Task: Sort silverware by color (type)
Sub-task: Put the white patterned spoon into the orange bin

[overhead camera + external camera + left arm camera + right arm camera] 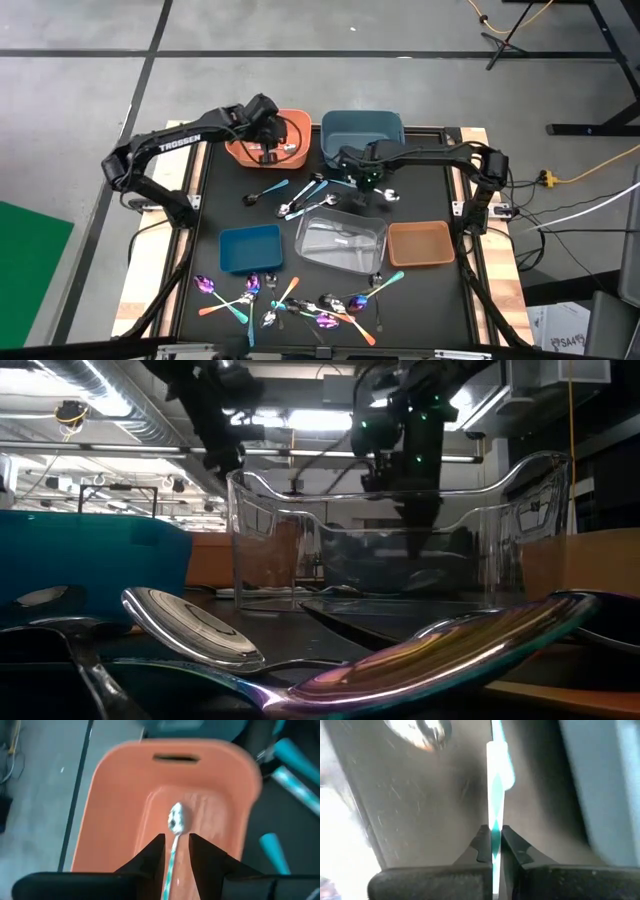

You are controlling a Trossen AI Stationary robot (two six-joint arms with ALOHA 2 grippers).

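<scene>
In the left wrist view the spoon's [174,827] handle runs down between the fingers [152,855] and off the picture's edge; its pattern is blurred. In the right wrist view the teal-handled piece [496,795] is cut off at the head end, so spoon or fork cannot be told. From above, the pile [290,303] is too small to sort by type.

table [205,200]: black | 5 bins [250,247] | scattered silverware [300,305]

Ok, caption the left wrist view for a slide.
Left gripper is open over a spoon with a teal handle in the orange bin.
</scene>
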